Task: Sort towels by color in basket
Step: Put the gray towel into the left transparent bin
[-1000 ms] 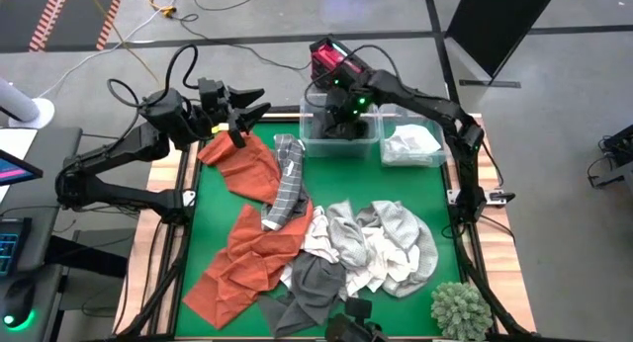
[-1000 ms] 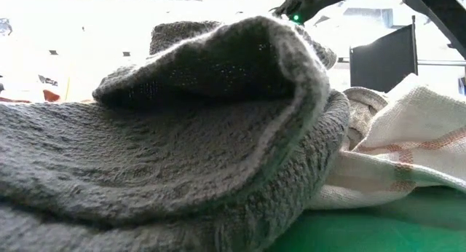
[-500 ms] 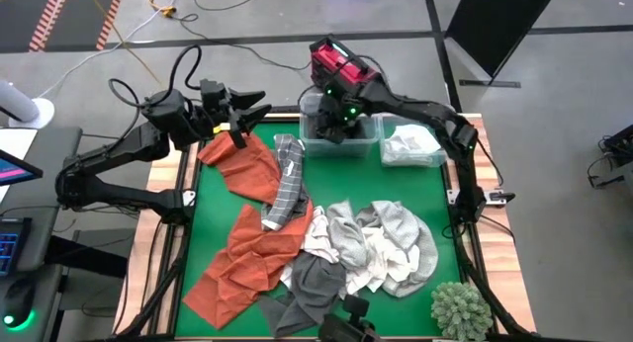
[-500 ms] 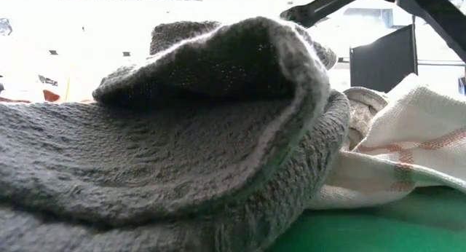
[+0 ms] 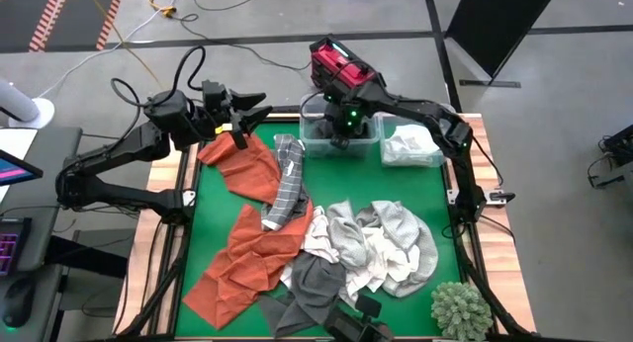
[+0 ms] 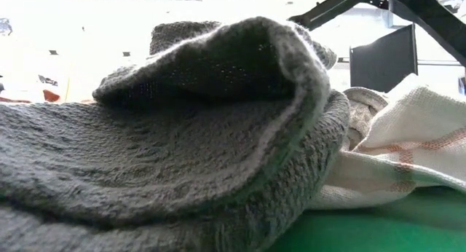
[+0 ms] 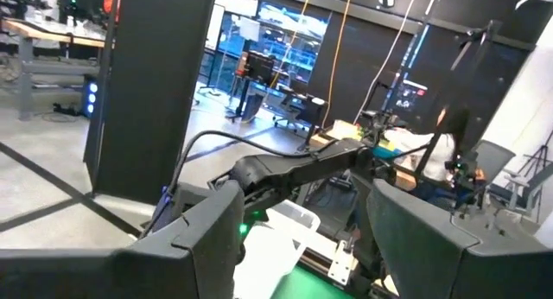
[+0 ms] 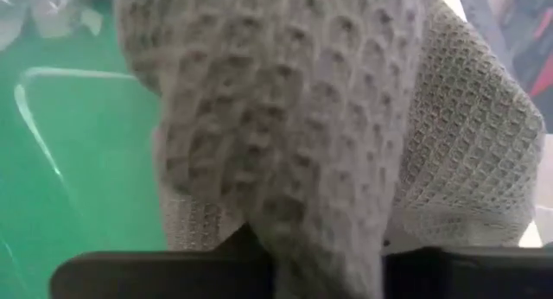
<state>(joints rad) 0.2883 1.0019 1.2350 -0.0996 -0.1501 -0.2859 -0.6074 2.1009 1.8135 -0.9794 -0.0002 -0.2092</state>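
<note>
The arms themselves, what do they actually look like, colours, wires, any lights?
Both arms are dark, slim and jointed, with black cables looping off them. The left gripper ends in two dark, pointed fingers with a small yellow mark beside them. The right arm carries a red and black box at its wrist, with a small green light glowing beneath. In the left wrist view, the fingers look broad and matte black.

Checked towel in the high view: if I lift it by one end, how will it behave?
The checked towel lies crumpled in a wavy strip, so it will probably hang limp and trail. Its lower end overlaps the rust-orange towel, which it may drag along. It looks thin, so it is likely light.
</note>
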